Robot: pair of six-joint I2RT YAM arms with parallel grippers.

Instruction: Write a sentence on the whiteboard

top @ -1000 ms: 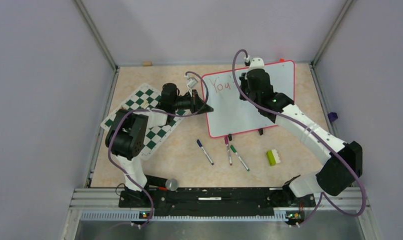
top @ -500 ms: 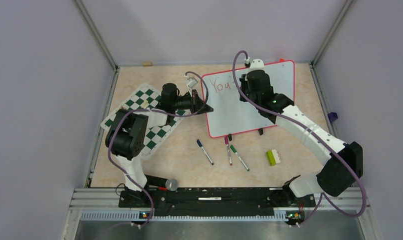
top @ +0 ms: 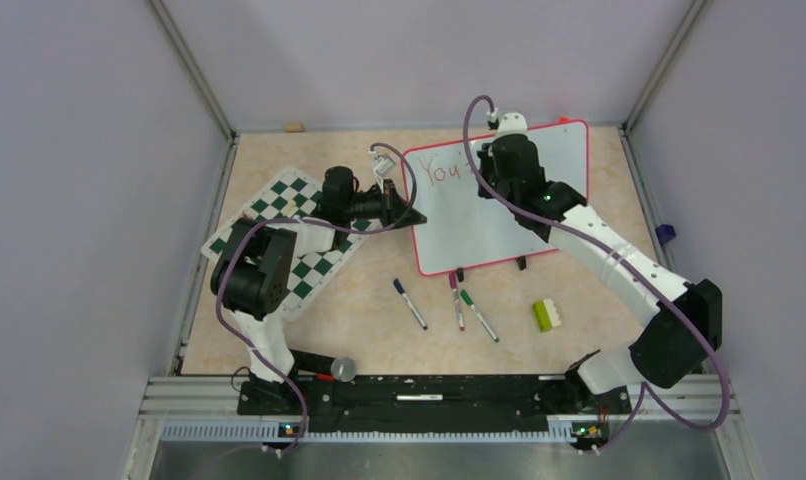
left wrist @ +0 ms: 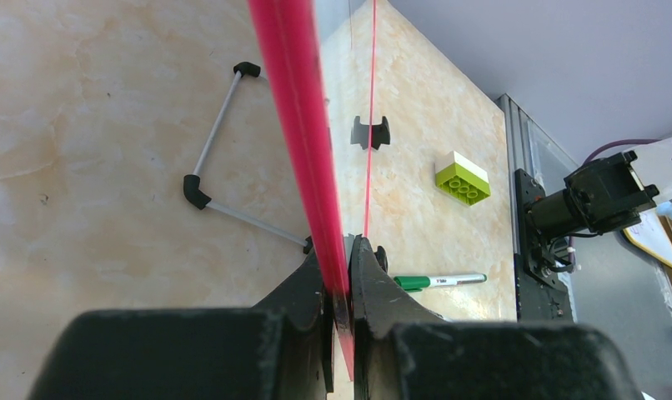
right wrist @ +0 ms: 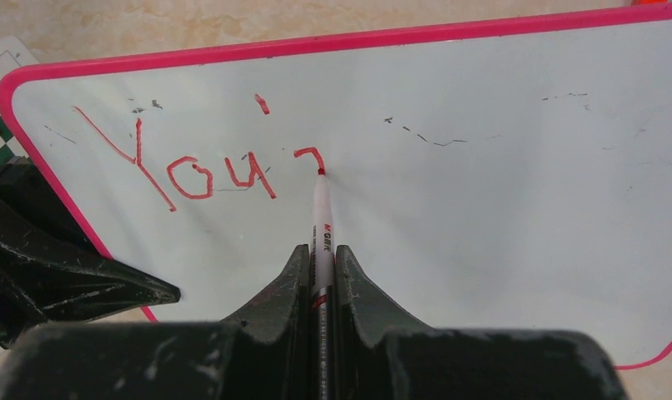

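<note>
The whiteboard, white with a red-pink frame, stands tilted at the back of the table. My left gripper is shut on its left frame edge, which runs between the fingertips of that gripper. My right gripper is shut on a white marker with a red tip. The tip touches the whiteboard at the end of a small hooked red stroke. That stroke lies to the right of the red word "You". From above, the right wrist covers the marker.
Blue, magenta and green markers lie in front of the board, and a lime-green brick lies to their right. A green-and-white chess mat lies on the left under the left arm. The board's wire stand shows behind it.
The right wrist with the marker has shifted slightly toward the board's top edge. The left arm and the board have not moved.
</note>
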